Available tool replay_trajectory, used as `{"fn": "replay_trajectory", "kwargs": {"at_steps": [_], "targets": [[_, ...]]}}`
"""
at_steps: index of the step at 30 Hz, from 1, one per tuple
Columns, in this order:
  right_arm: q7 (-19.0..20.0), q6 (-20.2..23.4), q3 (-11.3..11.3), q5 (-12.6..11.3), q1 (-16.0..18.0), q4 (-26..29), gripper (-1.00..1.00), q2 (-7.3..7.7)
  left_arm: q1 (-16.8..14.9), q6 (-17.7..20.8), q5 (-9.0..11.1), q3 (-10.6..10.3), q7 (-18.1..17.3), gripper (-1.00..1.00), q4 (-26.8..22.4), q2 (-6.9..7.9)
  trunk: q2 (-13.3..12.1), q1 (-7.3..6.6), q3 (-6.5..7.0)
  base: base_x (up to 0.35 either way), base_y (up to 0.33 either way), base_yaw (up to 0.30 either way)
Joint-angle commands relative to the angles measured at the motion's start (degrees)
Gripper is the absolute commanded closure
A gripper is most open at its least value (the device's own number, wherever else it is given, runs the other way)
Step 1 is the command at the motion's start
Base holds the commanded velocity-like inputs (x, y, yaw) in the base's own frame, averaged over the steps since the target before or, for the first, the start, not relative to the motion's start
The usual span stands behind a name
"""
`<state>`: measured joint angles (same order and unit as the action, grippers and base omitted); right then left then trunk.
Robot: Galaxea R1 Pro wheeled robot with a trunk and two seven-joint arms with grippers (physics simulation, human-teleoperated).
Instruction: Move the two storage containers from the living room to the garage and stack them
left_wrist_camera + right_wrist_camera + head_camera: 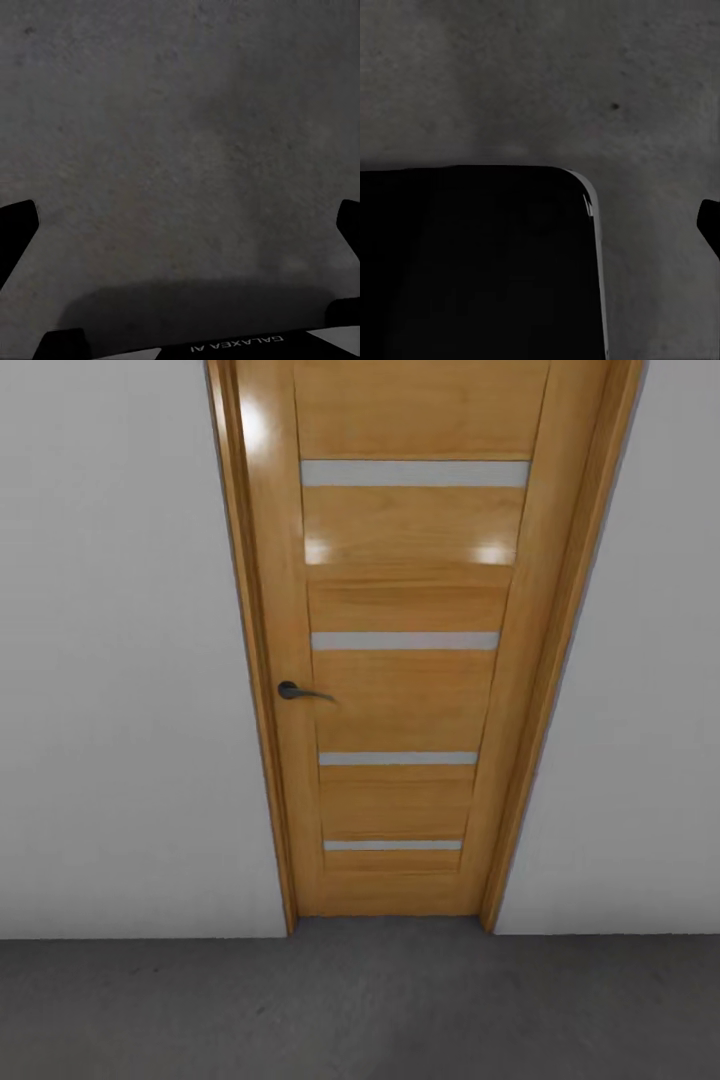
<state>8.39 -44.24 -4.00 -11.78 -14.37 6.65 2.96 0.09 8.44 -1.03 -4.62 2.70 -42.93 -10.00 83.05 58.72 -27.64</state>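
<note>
"GALAXEA AI" reads upside down along the lower edge of the left wrist view, where the left claw point(180, 217) points down at the floor point(187, 112), fingers spread wide, grasping nothing. The right claw's state I cannot tell. Ahead stands a closed wooden door point(410, 660) in the frame's center.

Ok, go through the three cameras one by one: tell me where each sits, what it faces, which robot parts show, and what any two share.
Head view: on the robot's head, facing forward and down at a closed wooden door with a dark handle, white wall and grey floor.
Left wrist view: on the left arm, facing down at the floor; the left hand has its dark fingertips wide apart.
Right wrist view: on the right arm, facing the floor; one fingertip and a dark rounded body panel show.
Shared: the same mottled grey floor.
</note>
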Motion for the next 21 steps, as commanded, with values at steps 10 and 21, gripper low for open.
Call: {"fn": "replay_trajectory", "kwargs": {"at_steps": [10, 21], "targets": [[0.4, -0.1, -0.4, -0.5, 0.0, 0.1, -1.00, 0.04, 0.0, 0.5, -0.2, -0.1, 0.4, -1.00, -0.1, 0.00, 0.0, 0.00, -0.04, 0.046, -0.011, 0.117], [0.4, -0.1, -0.4, -0.5, 0.0, 0.1, -1.00, 0.03, 0.0, 0.5, -0.1, -0.1, 0.5, -1.00, -0.1, 0.00, 0.0, 0.00, -0.04, 0.234, -0.148, 0.002]]}}
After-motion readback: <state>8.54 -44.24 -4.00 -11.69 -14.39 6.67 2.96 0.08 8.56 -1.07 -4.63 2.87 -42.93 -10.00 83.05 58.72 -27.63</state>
